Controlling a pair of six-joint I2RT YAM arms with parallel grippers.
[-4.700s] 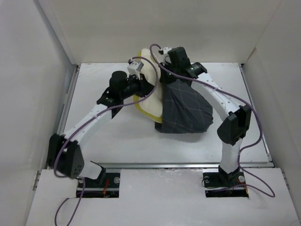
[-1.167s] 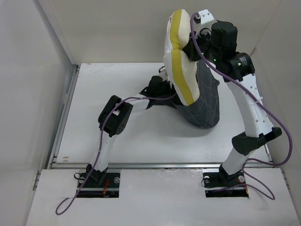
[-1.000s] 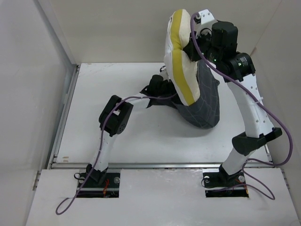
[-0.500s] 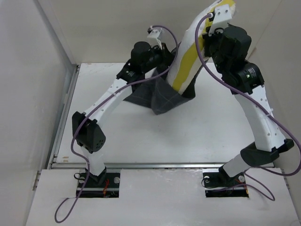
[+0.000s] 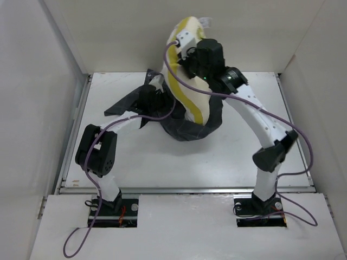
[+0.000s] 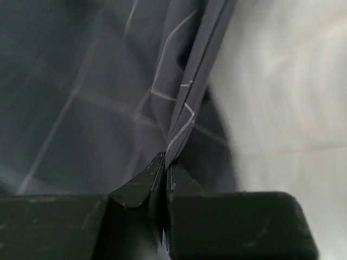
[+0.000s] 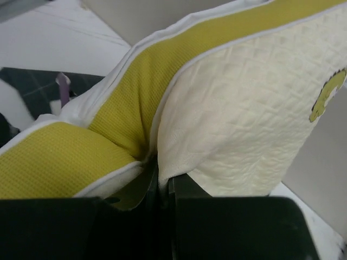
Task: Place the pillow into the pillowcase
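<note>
The cream-yellow pillow [image 5: 184, 92] with its bright yellow edge band stands upright at the back middle of the table, its lower end down in the dark grey grid-patterned pillowcase [image 5: 190, 127]. My right gripper [image 5: 190, 59] is shut on the pillow's upper part; the right wrist view shows its jaws [image 7: 164, 176] pinching the pillow [image 7: 238, 124] beside the yellow band, with a greenish mark [image 7: 325, 97] at right. My left gripper [image 5: 154, 97] is shut on an edge of the pillowcase [image 6: 97, 92], the folded hem clamped at its fingertips [image 6: 165, 162].
A loose flap of the pillowcase [image 5: 122, 105] lies spread toward the left on the white table [image 5: 108, 157]. White walls enclose the back and both sides. The right arm's purple cable [image 5: 293, 130] loops beside its elbow.
The right gripper has brought the pillow down and left from its raised spot at the back right. The left gripper has come lower with the pillowcase edge, and the case now wraps the pillow's lower end.
</note>
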